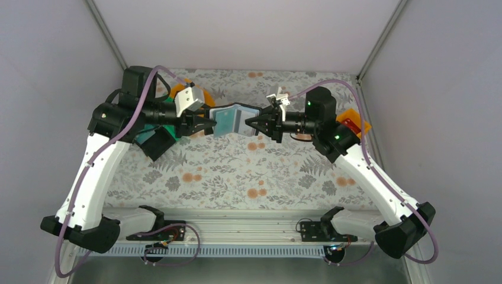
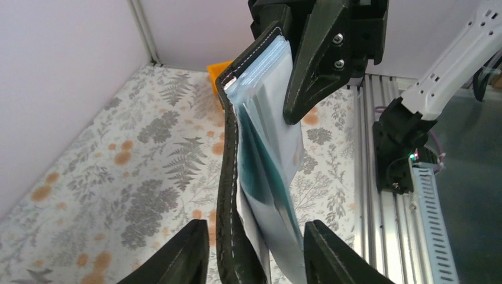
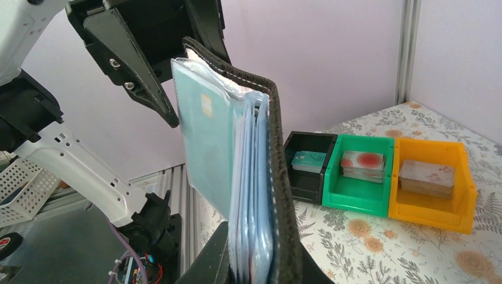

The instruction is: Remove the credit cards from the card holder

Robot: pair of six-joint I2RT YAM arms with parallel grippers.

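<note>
**Q:** Where is the card holder (image 1: 235, 120) at this moment?

**A:** It is off the counter (image 1: 237, 177), in the air over the far middle, strung between my 2 hands. My right hand (image 1: 248, 122) is clamped on its right end and carries it.

**Q:** And the left hand?

**A:** My left hand (image 1: 208, 124) stands astride the left end, with 1 finger by the leather back and 1 by the plastic sleeves. They are not pinching yet, only standing close.

**Q:** How does it lie?

**A:** It stands on edge with its long axis running left to right, from hand to hand, and it bends a little at the middle fold. The stitched black back faces far. The sleeves holding the credit cards (image 3: 207, 142) face the near edge.

**Q:** So what does the coming move turn on?

**A:** I judge that my left hand must do the pulling, since the right is busy holding. The cards are already at its fingertips, so no reach is needed. The draw would run leftward along that axis, away from the right hand. I cannot see which way the sleeves open. As the fingers stand, closing would take the leather and everything in it, not 1 card.

**Q:** Where would a card go?

**A:** Probably to the black tray (image 3: 294, 177), green tray (image 3: 355, 198) and orange tray (image 3: 435, 213). They sit side by side at the far left, nearer my left hand, and each has cards in it.
</note>
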